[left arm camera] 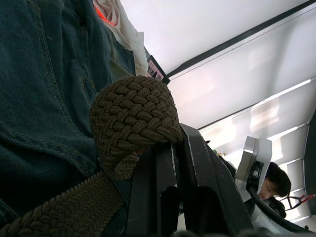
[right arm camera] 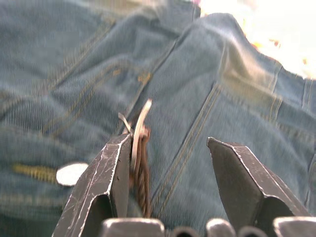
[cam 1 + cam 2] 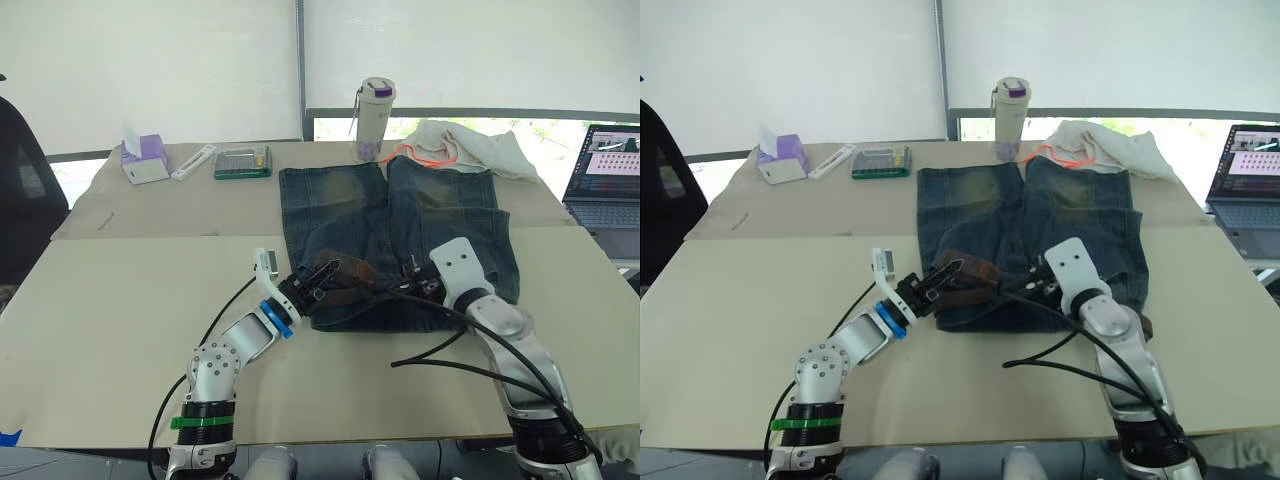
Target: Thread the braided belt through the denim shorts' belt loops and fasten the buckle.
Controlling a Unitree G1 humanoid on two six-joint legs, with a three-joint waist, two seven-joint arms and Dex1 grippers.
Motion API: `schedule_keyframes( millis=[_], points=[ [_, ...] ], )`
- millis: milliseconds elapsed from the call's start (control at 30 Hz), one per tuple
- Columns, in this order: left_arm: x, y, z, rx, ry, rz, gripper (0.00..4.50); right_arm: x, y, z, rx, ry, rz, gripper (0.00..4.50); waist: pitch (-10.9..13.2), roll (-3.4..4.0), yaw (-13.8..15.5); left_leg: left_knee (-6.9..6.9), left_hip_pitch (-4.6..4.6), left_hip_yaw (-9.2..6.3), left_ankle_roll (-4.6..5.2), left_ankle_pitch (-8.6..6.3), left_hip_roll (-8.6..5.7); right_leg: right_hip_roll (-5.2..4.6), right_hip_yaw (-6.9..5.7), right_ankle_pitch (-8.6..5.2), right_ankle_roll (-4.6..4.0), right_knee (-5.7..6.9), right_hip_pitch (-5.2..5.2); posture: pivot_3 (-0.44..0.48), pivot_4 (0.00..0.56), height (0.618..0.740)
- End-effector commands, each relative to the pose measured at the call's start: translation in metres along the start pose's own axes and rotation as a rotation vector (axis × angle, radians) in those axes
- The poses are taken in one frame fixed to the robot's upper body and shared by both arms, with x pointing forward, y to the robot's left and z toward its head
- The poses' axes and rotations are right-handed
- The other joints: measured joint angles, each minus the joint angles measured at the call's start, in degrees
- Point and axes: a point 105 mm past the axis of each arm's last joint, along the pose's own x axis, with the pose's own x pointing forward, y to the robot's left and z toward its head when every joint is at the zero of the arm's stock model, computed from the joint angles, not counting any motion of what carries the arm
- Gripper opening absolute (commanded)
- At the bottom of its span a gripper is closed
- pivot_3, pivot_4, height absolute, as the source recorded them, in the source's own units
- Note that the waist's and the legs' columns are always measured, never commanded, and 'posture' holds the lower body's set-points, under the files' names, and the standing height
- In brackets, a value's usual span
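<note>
The denim shorts [image 3: 400,220] lie flat on the table with the waistband towards me. The braided belt [image 3: 345,275] lies bunched along that waistband. My left gripper [image 3: 305,290] is at the waistband's left end, shut on a folded bend of the belt [image 1: 133,116]. My right gripper [image 2: 168,148] is over the waistband's right half, open. The silver buckle [image 2: 139,126], on the belt's end, stands on edge against the inner side of one finger [image 2: 106,173]. The belt loops are too small to make out.
Past the shorts stand a white bottle [image 3: 376,105] and a white cloth with orange cord [image 3: 470,145]. A laptop [image 3: 610,175] sits at the right edge. A purple tissue box [image 3: 145,158], a white remote [image 3: 193,162] and a green box [image 3: 243,162] lie at the back left.
</note>
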Motion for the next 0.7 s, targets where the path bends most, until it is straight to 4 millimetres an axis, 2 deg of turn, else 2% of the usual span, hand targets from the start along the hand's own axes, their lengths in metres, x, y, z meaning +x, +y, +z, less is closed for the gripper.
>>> schedule_keyframes(
  millis=[33,300,400,700],
  points=[
    [0.002,-0.012,0.005,0.033,-0.024,-0.045,0.00,0.002,-0.003,0.012,-0.017,-0.036,-0.001,2.74,0.00,0.00,-0.03,0.00,0.01,0.00,0.00,0.00,0.00,0.00,0.00,0.00,0.00,0.01,0.01,0.000,0.150,0.740],
    [0.001,-0.011,0.006,0.035,-0.036,-0.039,0.00,0.012,0.006,0.016,-0.030,-0.025,0.056,2.74,0.00,0.00,-0.41,0.00,0.04,0.00,0.00,0.00,0.00,0.00,0.01,0.00,0.00,0.09,0.00,0.000,0.150,0.740],
    [-0.001,-0.011,0.006,0.037,-0.051,-0.035,0.00,0.009,0.007,0.030,-0.029,-0.064,0.102,2.74,0.00,0.00,-0.56,0.00,0.04,0.00,0.00,0.00,0.00,0.00,0.01,0.00,0.00,0.11,0.00,0.000,0.150,0.740],
    [-0.009,-0.002,0.010,0.037,-0.087,0.015,0.00,-0.027,0.035,0.050,-0.098,-0.064,0.401,2.74,-0.01,-0.01,-0.69,0.00,0.06,-0.01,0.03,-0.02,0.01,0.01,0.00,-0.01,0.00,0.12,0.01,0.000,0.150,0.740]
  ],
)
